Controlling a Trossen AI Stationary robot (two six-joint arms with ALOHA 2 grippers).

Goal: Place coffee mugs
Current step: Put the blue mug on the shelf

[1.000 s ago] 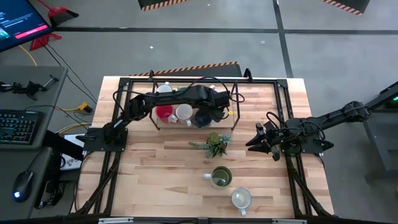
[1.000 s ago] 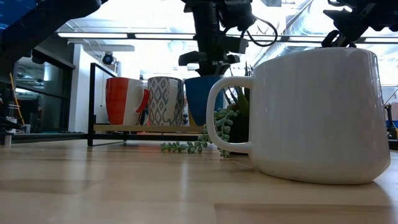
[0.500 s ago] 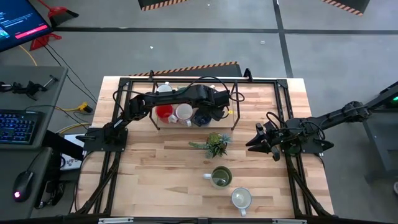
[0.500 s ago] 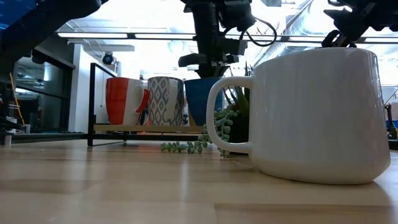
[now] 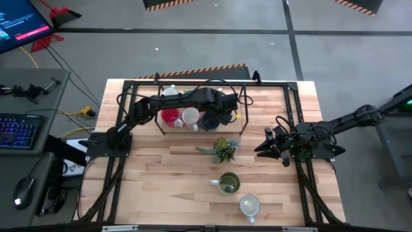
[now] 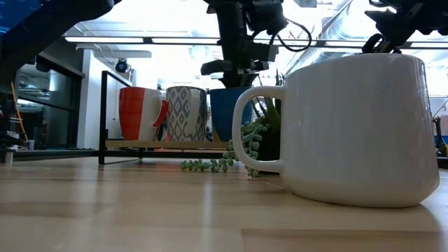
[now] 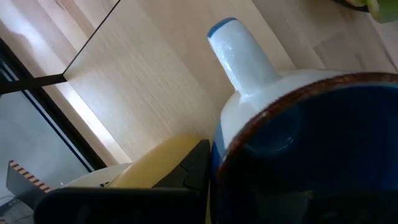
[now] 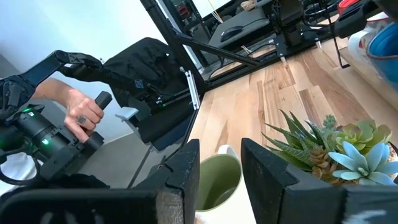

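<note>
Standing at the rack's [image 5: 241,96] end, blue mug [image 6: 225,112].

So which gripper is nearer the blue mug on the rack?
Left. The left gripper is right at the blue mug; the right gripper hangs well off, past the plant.

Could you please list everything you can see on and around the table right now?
Blue mug: one, blue, on the rack shelf, under the left gripper.
Patterned mug: one, white and grey, on the shelf beside the blue mug.
Red mug: one, red and white, on the shelf's end.
Olive mug: one, green, on the table near the plant.
White mug: one, at the table's front.
Plant: one, green, mid-table.
Rack: one, black frame, at the table's back.
Person's hand: one, holding a black controller off the table.
Left gripper: at the blue mug's rim.
Right gripper: open, hovering right of the plant.
</note>
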